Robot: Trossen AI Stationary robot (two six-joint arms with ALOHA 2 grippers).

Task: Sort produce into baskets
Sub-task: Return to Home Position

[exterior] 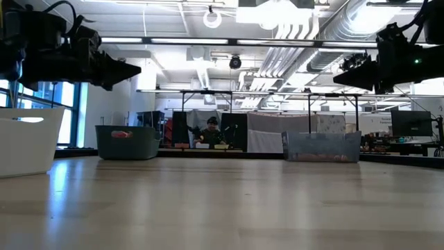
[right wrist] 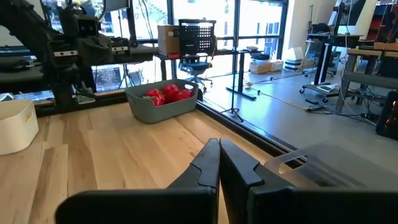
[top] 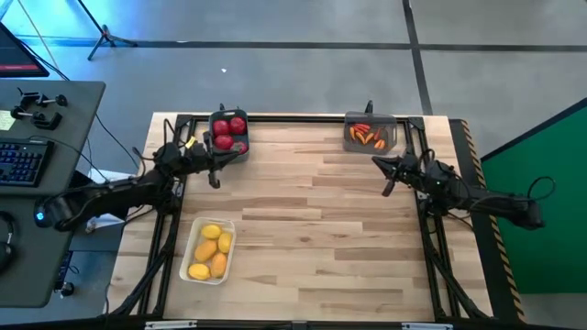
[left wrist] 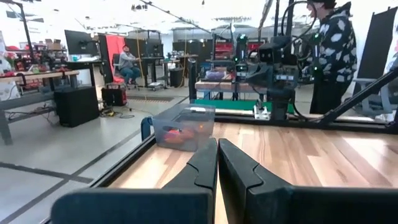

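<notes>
At the table's left edge, left gripper [left wrist: 217, 149]: fingers pressed together, nothing between them, held well above the wood just beside the dark bin [right wrist: 163, 107].
Right gripper [right wrist: 219, 148], toward the right edge: likewise closed and empty, raised, just beside the smoky bin [left wrist: 184, 127].

Contents, outward from the grippers:
- Dark bin, far left corner: tomatoes [right wrist: 168, 93], several, all inside.
- Smoky bin, far right corner: peppers [top: 367, 137], all inside.
- White tray [right wrist: 15, 130], near left side, well apart from both grippers: lemons [top: 211, 249], all inside.
- Table [top: 312, 229]: no loose piece shows on the wood in the high view.

Step in hand, as judged: sorting looks complete, each kind in its own bin. What remains is bringing both arms to rest.

Next move calls for no grasp. Each arm draws back toward its own side with its fingers as they are. The left should pass clear of the dark bin's rim and the right clear of the smoky bin's — both sit close enough to nudge.
</notes>
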